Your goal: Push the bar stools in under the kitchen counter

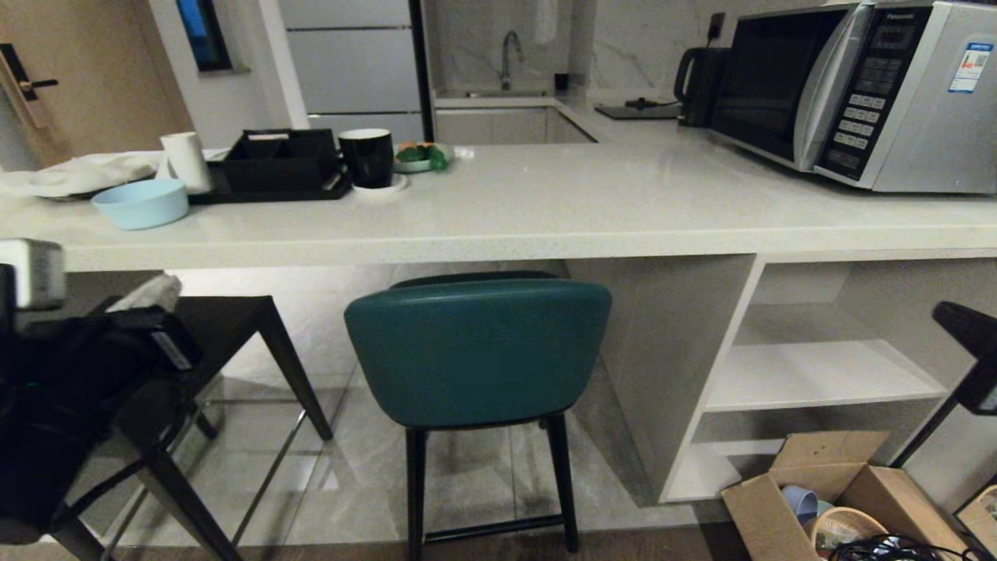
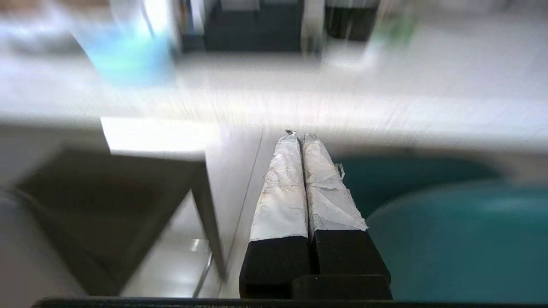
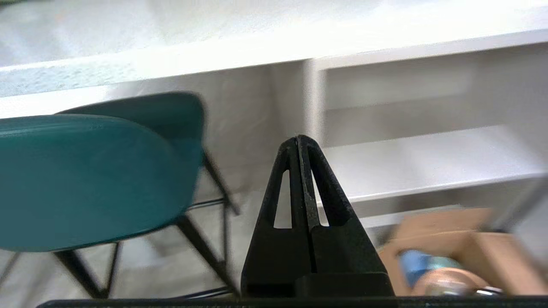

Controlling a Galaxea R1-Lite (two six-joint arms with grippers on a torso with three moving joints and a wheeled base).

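Scanning left to right: each line names one thing and where it stands.
Left arm: its black bulk fills the near left of the head view, in front of the dark stool.
Left tool (image 2: 299,136): its two white-wrapped fingers (image 2: 280,188) are pressed together with nothing between them, and they point toward the edge of the surface, between the two stools.
Dark grey stool (image 1: 226,327): at the left, boxy, with square dark legs; its seat lies under the edge of the surface, partly hidden by the left arm.
Surface, left part: a pale cloth (image 1: 74,173), a white cup (image 1: 188,160), a black tray (image 1: 279,160) and a black mug (image 1: 367,157) stand toward the far side, a light blue bowl near the front edge.
Kitchen surface (image 1: 545,210): a thick, glossy off-white slab running the full width of the head view.
Teal stool (image 1: 477,351): in the middle, its rounded back faces the camera, its seat reaches under the slab, and its thin black legs stand on the tiled floor.
White panel leg (image 1: 685,366): just right of the teal stool.
Open shelving (image 1: 826,374): white, under the right part of the slab.
Microwave (image 1: 849,86): on the far right of the surface.
Cardboard box (image 1: 841,491): on the floor near the shelving.
Right tool (image 3: 299,140): its black fingers are pressed together and hold nothing; it sits to the right of the teal stool and apart from it, aimed at the shelving.
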